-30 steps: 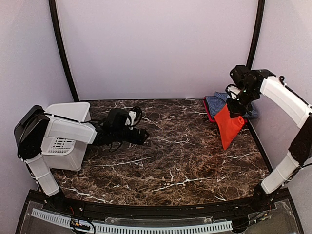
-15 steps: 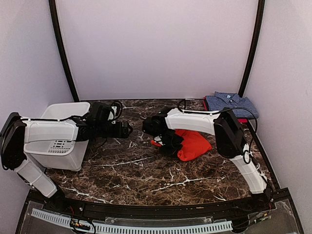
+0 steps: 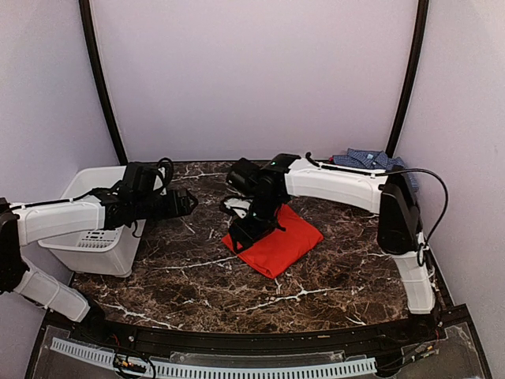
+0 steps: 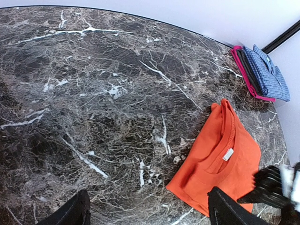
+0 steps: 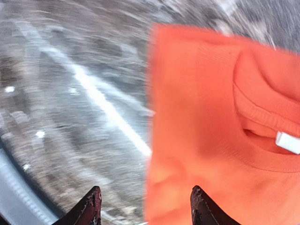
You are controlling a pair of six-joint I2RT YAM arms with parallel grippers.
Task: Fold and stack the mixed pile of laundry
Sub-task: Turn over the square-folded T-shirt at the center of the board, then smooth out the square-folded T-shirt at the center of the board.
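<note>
Clearly spread on the right gripper (image 5: 145,208): dark fingertips (image 5: 91,206) parted, pinching nothing. Directly beneath them, the orange-red shirt (image 3: 278,243), folded and laid flat on the marble table (image 3: 331,292), collar and white tag (image 5: 288,142) facing up. One straight edge of the cloth running between the two tips, so one tip over orange, the other over bare marble. Touching the cloth or just above it: above it, the wrist view being blurred.

Spread wide as well on the left gripper (image 4: 150,213), with nothing between its fingers and only bare marble below. Ahead of those fingers and off to one side, the same orange-red shirt, apart from them.

Well beyond both sets of fingers, at the table's far corner, the blue-and-white checked shirt (image 3: 371,158), folded, resting on a pink layer (image 4: 262,98). Behind the left fingers, beside that arm, the white slotted basket (image 3: 99,237).
</note>
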